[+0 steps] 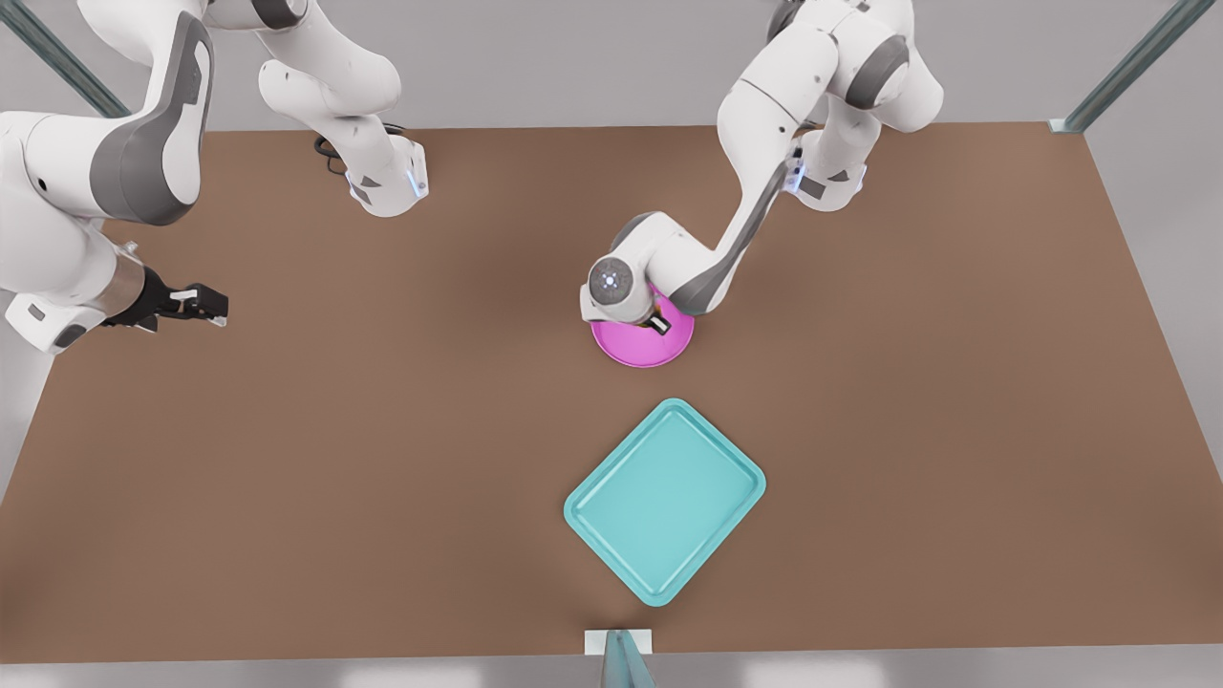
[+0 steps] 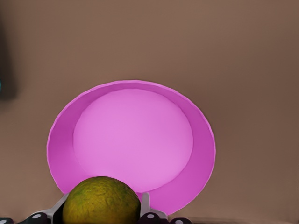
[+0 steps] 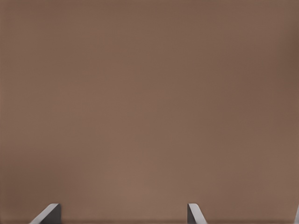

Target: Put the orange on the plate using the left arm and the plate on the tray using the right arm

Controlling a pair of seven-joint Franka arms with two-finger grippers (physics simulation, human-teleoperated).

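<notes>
Waiting near the counter's (image 1: 287, 478) edge at the front view's left, the right claw (image 1: 196, 306) stands spread over bare surface. Mid-counter, the left claw (image 2: 100, 217) pinches the orange (image 2: 102, 200) above the inside of the plate (image 2: 201, 154), near its centre. Released from here, the fruit would land inside the plate, within its sloped lip. Nearer the front edge, the tray (image 1: 666, 502) lies bare, close to the plate.

Glossy white arms (image 1: 764, 115) with grey joint panels, black grippers.
</notes>
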